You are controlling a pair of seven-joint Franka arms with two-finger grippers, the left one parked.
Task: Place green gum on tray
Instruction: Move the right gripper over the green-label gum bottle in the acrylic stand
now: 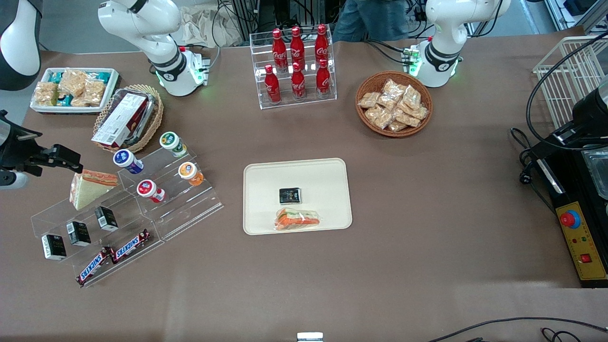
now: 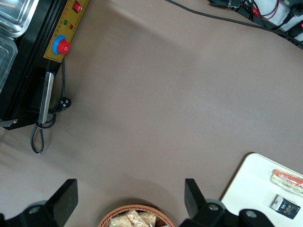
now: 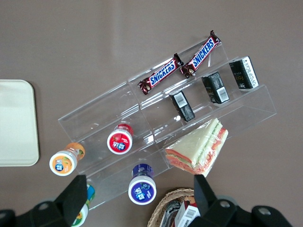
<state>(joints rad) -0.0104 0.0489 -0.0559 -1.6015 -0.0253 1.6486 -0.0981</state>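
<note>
The green gum (image 1: 172, 143), a green bottle with a white lid, lies on the top step of a clear acrylic stand (image 1: 190, 209). In the right wrist view the green gum (image 3: 85, 208) shows partly under one finger (image 3: 73, 194). The cream tray (image 1: 266, 185) lies mid-table, nearer the parked arm's end than the stand; its corner shows in the right wrist view (image 3: 16, 123). It holds a black packet (image 1: 290, 195) and a wrapped sandwich (image 1: 297, 219). My gripper (image 1: 71, 161) hangs open and empty above the stand's working-arm end, over the blue bottle in the right wrist view (image 3: 140, 189).
The stand also holds blue (image 1: 127, 160), red (image 1: 150, 189) and orange (image 1: 190, 173) gum bottles, a sandwich (image 1: 90, 187), black packets and two Snickers bars (image 1: 114, 256). A wicker basket with a box (image 1: 126, 118) stands beside the green gum. A cola rack (image 1: 297, 66) and a snack basket (image 1: 394, 103) stand farther back.
</note>
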